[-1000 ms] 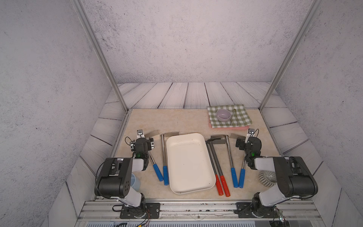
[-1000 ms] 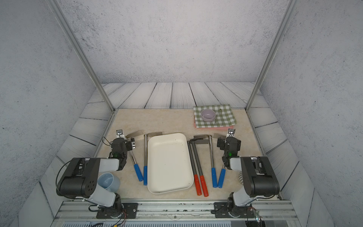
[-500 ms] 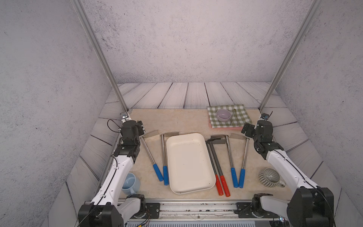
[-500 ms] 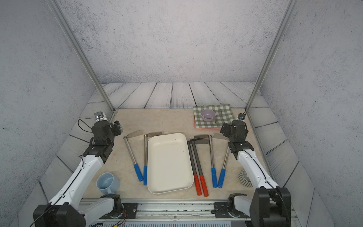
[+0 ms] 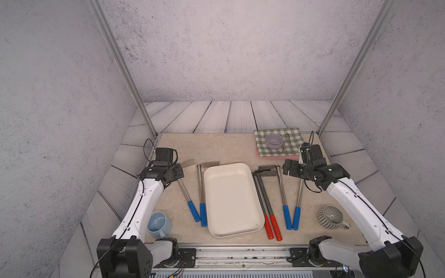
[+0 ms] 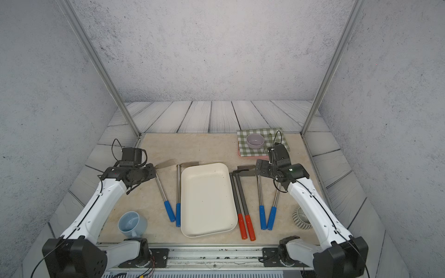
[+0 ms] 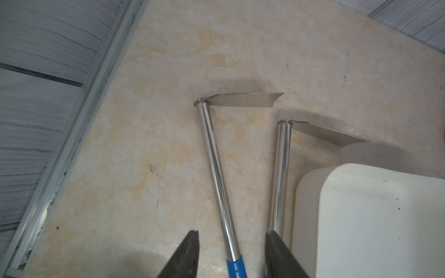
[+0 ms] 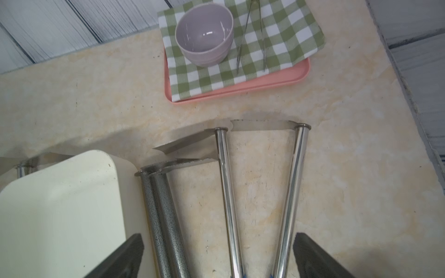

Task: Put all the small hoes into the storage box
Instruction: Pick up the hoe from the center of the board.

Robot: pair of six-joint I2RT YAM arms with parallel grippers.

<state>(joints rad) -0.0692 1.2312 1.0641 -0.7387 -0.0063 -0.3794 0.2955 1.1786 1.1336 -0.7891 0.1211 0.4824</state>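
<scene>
hoe shaft (image 7: pixel 216 173): glossy metal (mirror-like) | storage box (image 5: pixel 231 199): matt plastic | cloth (image 8: pixel 289 31): woven

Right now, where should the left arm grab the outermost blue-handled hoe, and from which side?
Grip the bare steel shaft of the hoe, coming straight down with the left gripper, one jaw each side. It lies flat, the shaft is thin and round, and the neighbouring hoe leaves room there.

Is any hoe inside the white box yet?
No, the storage box holds nothing in a top view, and the hoes lie on the table on either side of it.
</scene>
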